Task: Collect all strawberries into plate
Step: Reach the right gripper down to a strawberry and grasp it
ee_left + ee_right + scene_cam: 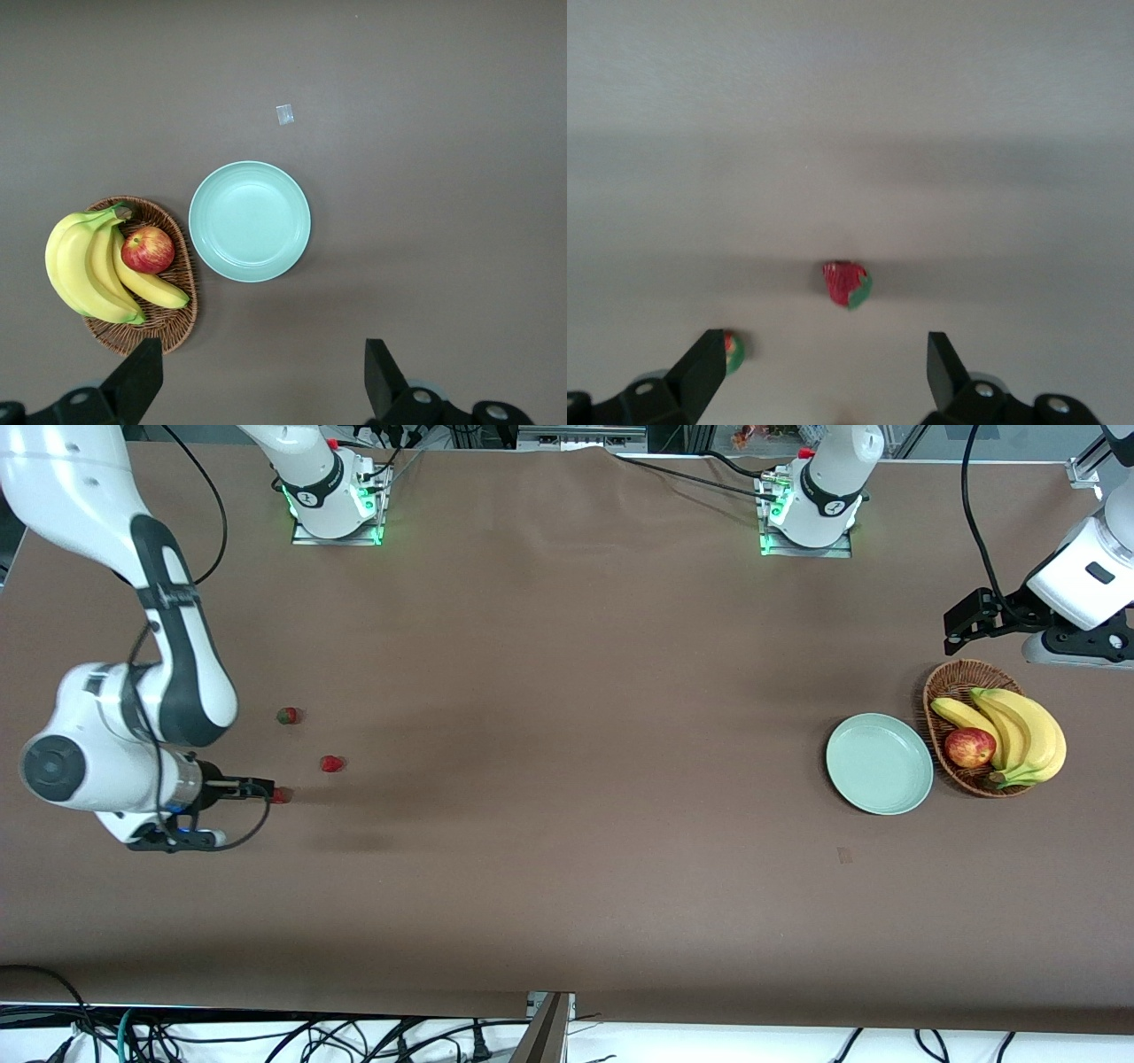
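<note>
Strawberries are scattered well apart from the plate, toward the right arm's end. The left gripper waits wide open near the plate. The right gripper is spread wide at a strawberry, likely for grasping; its green cap points toward that gripper.

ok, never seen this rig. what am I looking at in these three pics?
Two robot arms at a brown table. The wide picture comes from a high camera facing them; the other two come from cameras on each arm's wrist. The right tool is open, low beside three strawberries. The left tool, also open, waits above the empty plate and a basket of bananas and an apple. Nothing is held.
</note>
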You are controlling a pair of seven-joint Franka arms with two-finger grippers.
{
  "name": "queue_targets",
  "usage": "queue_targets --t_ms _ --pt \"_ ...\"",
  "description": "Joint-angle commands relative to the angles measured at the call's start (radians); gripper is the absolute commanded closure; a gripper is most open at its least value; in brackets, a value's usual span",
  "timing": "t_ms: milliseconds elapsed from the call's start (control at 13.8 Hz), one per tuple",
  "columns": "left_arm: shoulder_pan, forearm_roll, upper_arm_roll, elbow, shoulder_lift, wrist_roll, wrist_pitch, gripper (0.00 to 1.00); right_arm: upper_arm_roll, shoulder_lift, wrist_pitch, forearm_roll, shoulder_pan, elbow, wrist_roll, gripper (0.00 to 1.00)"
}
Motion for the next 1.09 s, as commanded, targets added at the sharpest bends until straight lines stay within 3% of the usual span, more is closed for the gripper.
queue_targets --t_ms 0,145,727,873,1018 --pt "-0.006 -0.016 0.007 0.022 0.003 0.001 -0.021 0.0 0.004 -0.005 0.137 -0.003 -0.008 -0.119 -0.041 0.0" --pt "-0.006 -0.016 0.007 0.022 0.003 0.001 -0.021 0.0 0.004 -0.008 0.227 -0.003 -0.008 -0.196 -0.061 0.0" --pt "-0.006 -0.016 0.007 0.022 0.003 0.001 -0.021 0.0 0.004 0.001 0.248 -0.003 -0.03 -0.197 -0.198 0.02" --pt "-0.005 -0.016 0.007 0.022 0.003 0.001 -0.022 0.0 0.004 0.003 0.256 -0.001 -0.031 -0.199 -0.216 0.11" --pt "-0.006 -0.016 0.007 0.022 0.003 0.001 -0.022 0.0 0.004 0.003 0.256 -0.001 -0.031 -0.199 -0.216 0.3"
